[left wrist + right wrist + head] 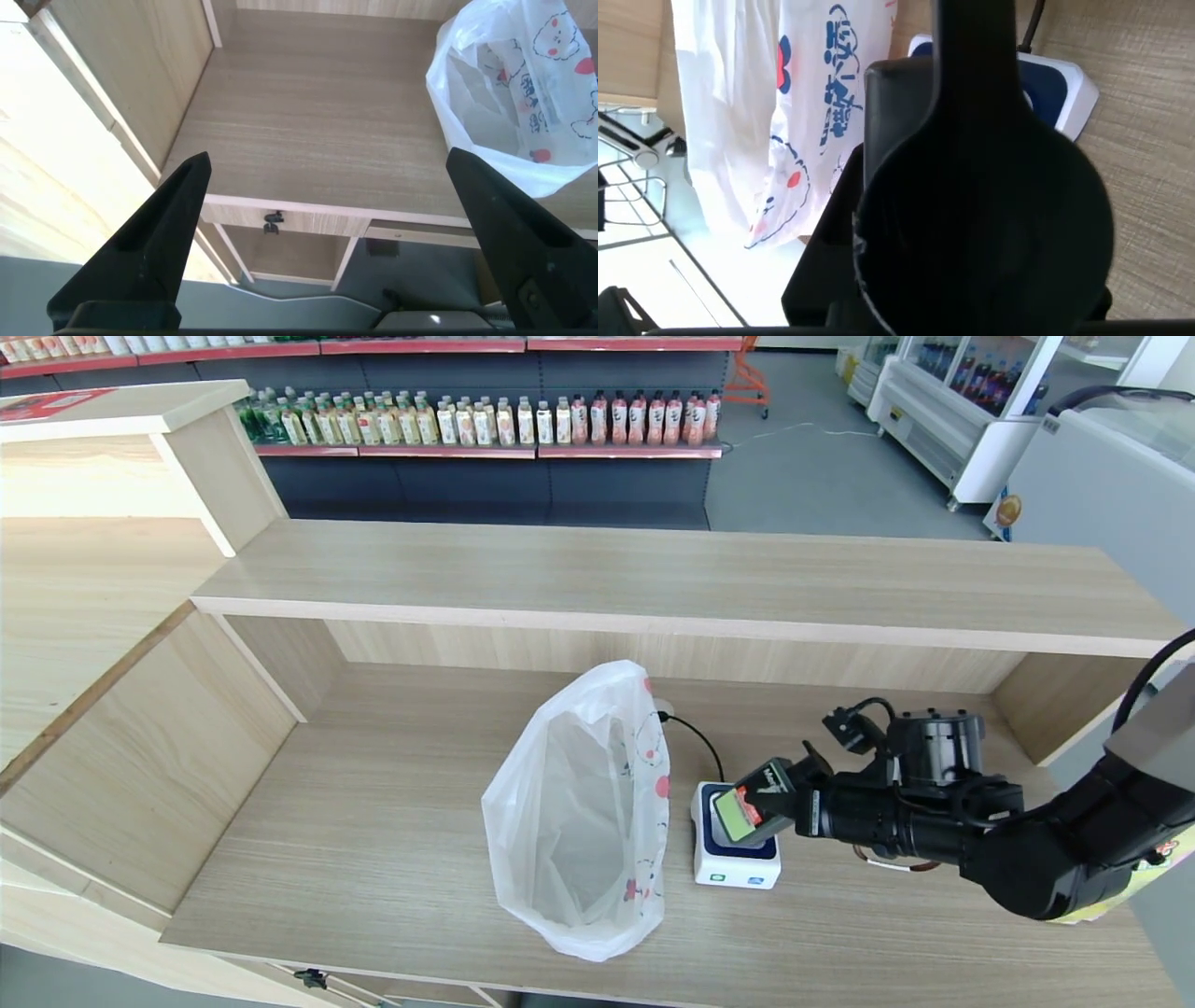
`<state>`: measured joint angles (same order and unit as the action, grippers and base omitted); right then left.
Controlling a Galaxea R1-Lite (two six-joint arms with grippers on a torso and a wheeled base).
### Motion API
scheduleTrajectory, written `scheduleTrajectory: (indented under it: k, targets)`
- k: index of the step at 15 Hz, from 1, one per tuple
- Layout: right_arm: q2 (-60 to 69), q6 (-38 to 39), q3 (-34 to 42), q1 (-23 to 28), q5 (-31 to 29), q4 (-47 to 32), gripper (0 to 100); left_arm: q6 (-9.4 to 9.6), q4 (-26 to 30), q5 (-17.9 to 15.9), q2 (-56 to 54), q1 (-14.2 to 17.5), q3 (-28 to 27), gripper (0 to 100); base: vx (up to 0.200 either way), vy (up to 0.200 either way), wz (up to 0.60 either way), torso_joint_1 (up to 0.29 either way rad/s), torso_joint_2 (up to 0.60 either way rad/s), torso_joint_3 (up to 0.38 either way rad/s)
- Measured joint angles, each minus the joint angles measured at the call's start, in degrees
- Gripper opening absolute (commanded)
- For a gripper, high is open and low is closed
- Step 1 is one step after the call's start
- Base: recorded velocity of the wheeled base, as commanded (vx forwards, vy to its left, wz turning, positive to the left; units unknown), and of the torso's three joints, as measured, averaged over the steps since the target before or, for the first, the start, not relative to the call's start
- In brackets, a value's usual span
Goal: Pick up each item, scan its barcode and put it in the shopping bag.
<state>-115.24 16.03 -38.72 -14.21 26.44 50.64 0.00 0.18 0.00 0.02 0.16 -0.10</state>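
Note:
A white plastic shopping bag with a red and blue print stands open-mouthed in the middle of the wooden counter. Just right of it lies the white scanner with a dark blue top. My right gripper is shut on a small dark pack with a green and red face, held just over the scanner's top. In the right wrist view the dark pack hides most of the scanner, with the bag beside it. My left gripper hangs open off the counter's front edge, left of the bag.
A raised shelf runs across the back of the counter, and wooden side walls close it on the left and right. The scanner's black cable leads to the back wall. Bare counter lies left of the bag.

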Motion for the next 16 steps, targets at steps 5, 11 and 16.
scheduleTrajectory:
  k: [5,11,16]
  targets:
    - [12.24,-13.28,3.66,0.61,0.05,1.56,0,0.00,0.00,0.00,0.00,0.00,0.00,100,0.000,0.000,0.00,0.000,0.00,0.000]
    - [17.08,-8.02,5.16,-0.94,-3.05,-1.68,0,0.07,0.00,-0.02,0.00,0.00,0.00,100,0.000,0.167,0.00,-0.004,0.00,0.003]
    - [17.69,-3.28,3.77,-3.84,-2.96,-3.35,0,0.05,0.00,-0.02,0.00,-0.02,0.00,100,0.000,0.080,0.00,0.010,0.00,0.000]
